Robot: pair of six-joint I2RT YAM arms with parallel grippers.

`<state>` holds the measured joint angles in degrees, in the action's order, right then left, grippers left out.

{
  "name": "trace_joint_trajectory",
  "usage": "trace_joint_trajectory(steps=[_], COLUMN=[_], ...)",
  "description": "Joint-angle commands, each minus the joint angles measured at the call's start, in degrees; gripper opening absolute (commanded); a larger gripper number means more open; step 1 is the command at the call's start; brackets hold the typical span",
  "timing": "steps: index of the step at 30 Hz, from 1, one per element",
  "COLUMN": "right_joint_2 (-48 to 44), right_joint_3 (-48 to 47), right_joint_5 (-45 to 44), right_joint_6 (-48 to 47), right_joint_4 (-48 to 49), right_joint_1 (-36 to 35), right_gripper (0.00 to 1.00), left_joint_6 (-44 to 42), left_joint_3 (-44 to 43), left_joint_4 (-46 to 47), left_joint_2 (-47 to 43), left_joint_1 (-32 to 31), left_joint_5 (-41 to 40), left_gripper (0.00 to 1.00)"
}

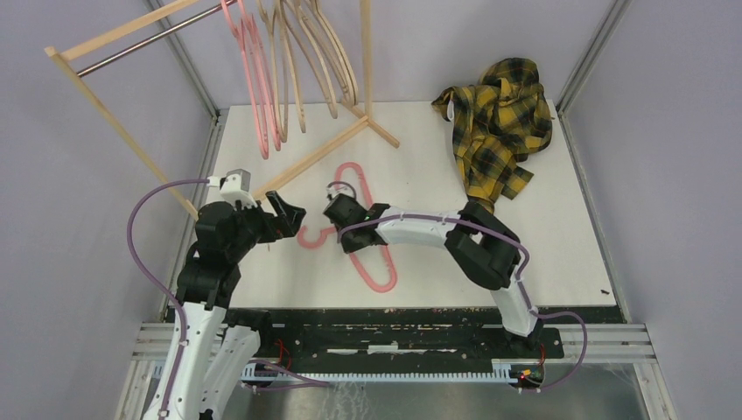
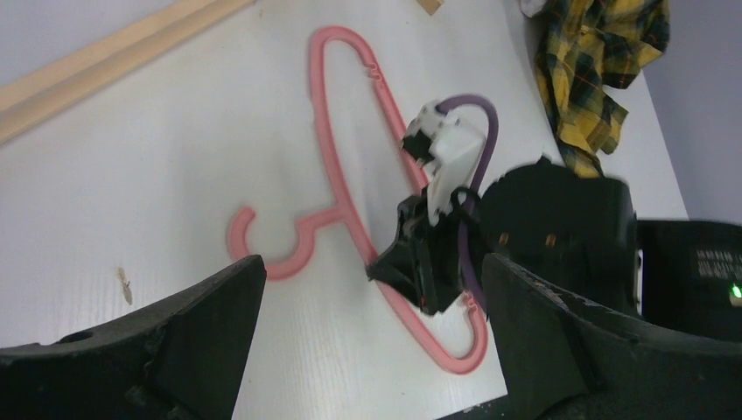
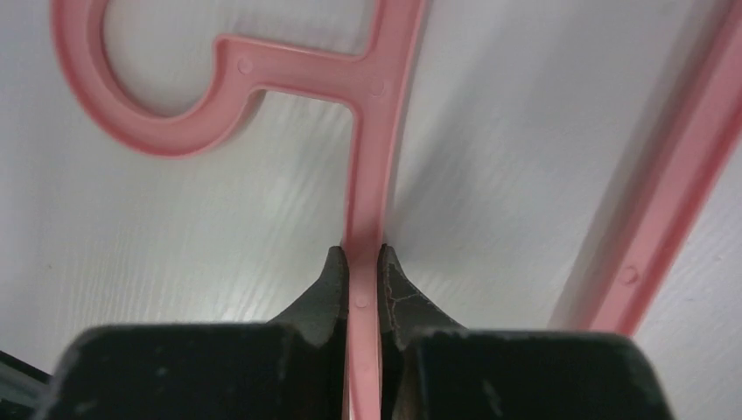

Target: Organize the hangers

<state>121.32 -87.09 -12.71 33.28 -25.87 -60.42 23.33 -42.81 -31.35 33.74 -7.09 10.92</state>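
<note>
Right pincer [image 3: 361, 255] pinches pink hanger [image 3: 376, 87] arm beside hook.

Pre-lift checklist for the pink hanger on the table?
1. Right tool shut on hanger arm, near the hook: ok.
2. Hanger flat on table: ok.
3. Left tool open, empty: ok.
4. Bare rail beside hung hangers: ok.
5. Shirt apart from hanger: ok.
6. Grip firm enough for a lift: cannot tell.
</note>
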Motion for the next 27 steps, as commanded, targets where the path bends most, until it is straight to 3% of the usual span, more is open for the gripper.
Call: trace_joint_trajectory(steps=[1,4,8,15,17,18,21,22,27], right_joint_2=[-5.6,-10.4,-12.7,-9.6,-10.2,-11.0,-11.7,-10.9,-5.3], right_joint_3=[12.4,18.9,18.1,14.3,13.4,12.1,3.9,0.4,-13.1], right_joint_5=[9.8,20.0,29.4,35.7,34.1,32.2,21.2,17.3,4.8], right_joint_6=[7.8,15.1,23.4,39.7,37.8,34.0,19.8,16.1,7.4], right_joint_4=[12.6,24.9,36.5,55.5,50.8,44.1,19.6,12.9,-1.4], right_joint_1=[10.3,15.7,18.1,18.0,17.9,17.8,17.0,16.8,16.8], right_gripper=[0.08,0.01,0.01,0.01,0.01,0.09,0.46,0.53,0.66], left_joint_6=[0.8,1.2,2.9,4.8,4.3,4.2,4.8,5.1,6.5], left_joint_3=[-1.8,1.0,4.8,9.0,9.2,9.3,9.4,9.5,9.1], left_joint_4=[0.6,2.2,5.6,9.4,8.3,8.0,7.8,8.0,9.3], left_joint_2=[-1.7,-2.3,-2.4,-2.9,-3.2,-3.3,-3.7,-3.8,-3.3], left_joint_1=[0.3,0.3,0.2,0.2,0.2,0.3,0.3,0.2,0.2], left_joint_5=[6.4,9.3,12.6,15.9,15.1,15.0,15.0,15.0,15.3], left_gripper=[1.00,0.99,0.99,0.99,0.99,0.99,0.99,0.99,0.99])
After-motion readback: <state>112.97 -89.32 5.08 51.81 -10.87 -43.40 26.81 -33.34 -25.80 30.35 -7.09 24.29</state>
